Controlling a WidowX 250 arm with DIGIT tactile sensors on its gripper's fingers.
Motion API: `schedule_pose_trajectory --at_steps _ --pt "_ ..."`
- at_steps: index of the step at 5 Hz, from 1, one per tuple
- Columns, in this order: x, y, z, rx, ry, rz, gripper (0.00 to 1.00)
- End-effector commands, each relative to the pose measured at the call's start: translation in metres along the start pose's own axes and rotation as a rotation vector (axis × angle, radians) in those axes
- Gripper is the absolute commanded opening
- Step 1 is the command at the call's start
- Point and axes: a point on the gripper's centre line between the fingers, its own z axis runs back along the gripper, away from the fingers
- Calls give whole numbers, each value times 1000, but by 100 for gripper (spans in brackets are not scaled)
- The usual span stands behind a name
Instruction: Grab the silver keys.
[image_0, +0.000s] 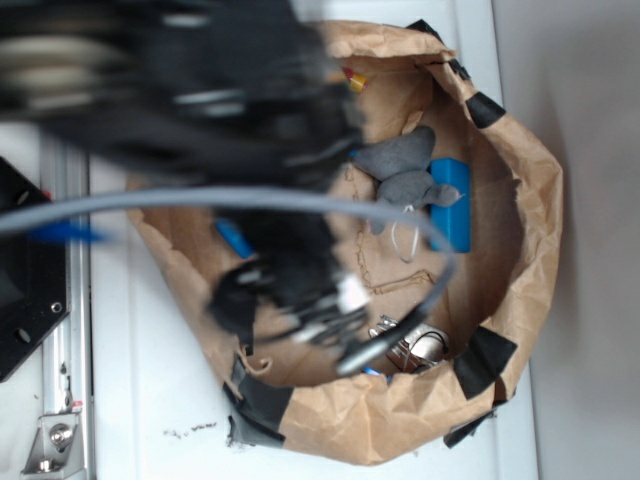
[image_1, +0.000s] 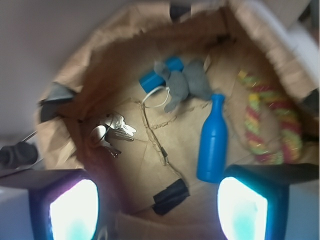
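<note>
Grasping is not begun: I see my gripper (image_1: 159, 212) wide open and empty above the bag (image_1: 100, 65), silver keys (image_1: 111, 131) untouched at left.

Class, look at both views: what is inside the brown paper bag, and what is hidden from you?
Inside the paper bag: silver keys, a blue bottle, a grey stuffed toy over a blue block, and a rope toy. The arm hides much of the bag in the exterior view.

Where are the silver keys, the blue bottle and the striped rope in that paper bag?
silver keys (image_1: 111, 131): wrist view, on the fanned blades.
blue bottle (image_1: 213, 150): wrist view, middle of the body.
striped rope (image_1: 257, 122): wrist view, on its left strand.
</note>
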Motion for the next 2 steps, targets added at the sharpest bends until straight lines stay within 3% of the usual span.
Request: schedule_pose_trajectory --at_steps 1,2 --pt "14 17 -36 -22 -5 117 100" --pt "13 49 -53 -10 -26 161 100"
